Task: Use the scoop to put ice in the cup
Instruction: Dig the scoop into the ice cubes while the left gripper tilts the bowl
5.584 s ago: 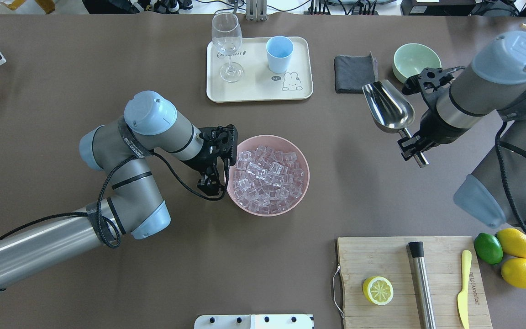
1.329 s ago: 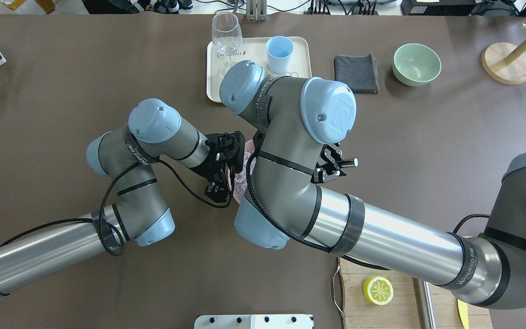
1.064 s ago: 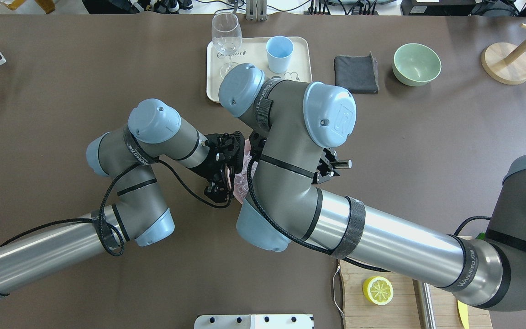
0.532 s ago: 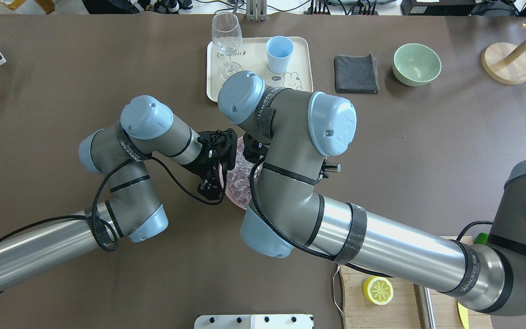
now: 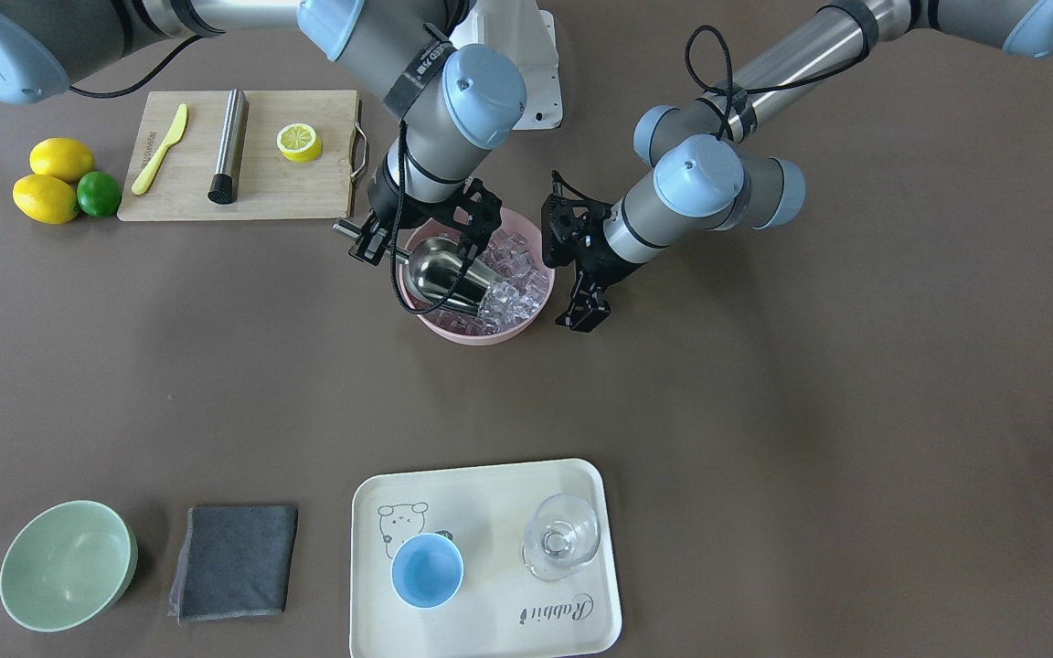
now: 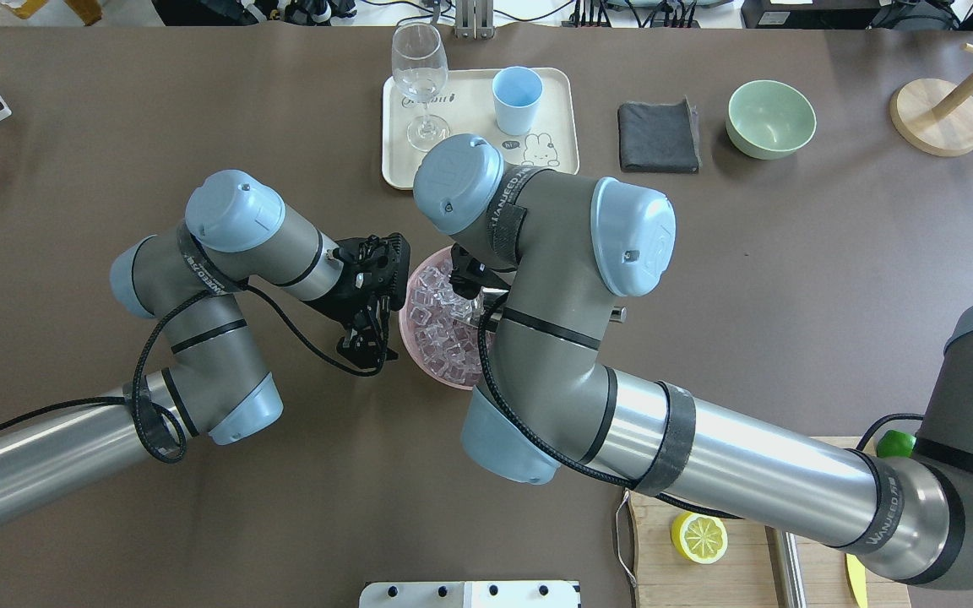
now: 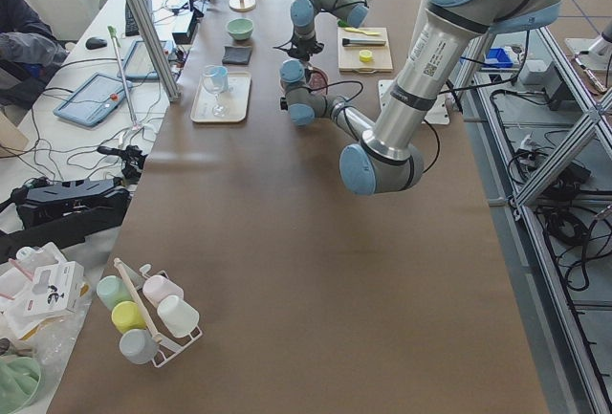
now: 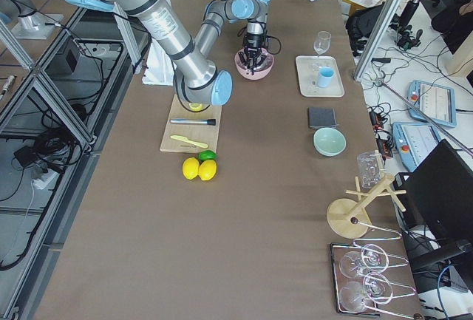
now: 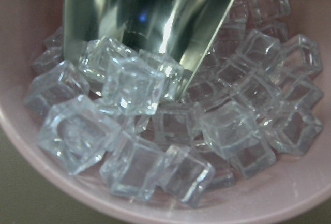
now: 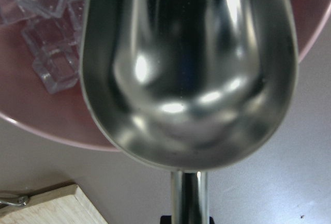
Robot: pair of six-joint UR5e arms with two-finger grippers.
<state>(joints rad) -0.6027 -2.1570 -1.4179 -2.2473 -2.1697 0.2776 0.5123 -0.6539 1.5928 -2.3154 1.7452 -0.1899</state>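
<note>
The steel scoop (image 5: 442, 274) lies tilted in the pink bowl (image 5: 481, 334), its front edge pushed into the ice (image 5: 519, 272). My right gripper (image 5: 373, 239) is shut on the scoop's handle at the bowl's edge. In the right wrist view the scoop's trough (image 10: 189, 69) is empty. In the left wrist view the scoop's lip (image 9: 150, 17) digs under the cubes (image 9: 134, 87). My left gripper (image 5: 556, 265) is open at the bowl's opposite rim. The light-blue cup (image 5: 427, 569) stands empty on the cream tray (image 5: 481, 493), far from both grippers.
A clear wine glass (image 5: 563, 536) stands beside the cup. A pale green bowl (image 5: 67, 565) and grey cloth (image 5: 234, 559) lie beside the tray. A cutting board (image 5: 261, 187) holds a lemon half, steel cylinder and yellow knife, with lemons and a lime (image 5: 56, 187) beside it.
The right arm has brought the scoop from near the green bowl into the pink bowl. In the last second the left gripper and the bowl have shifted left, and the scoop has pushed into the ice.
</note>
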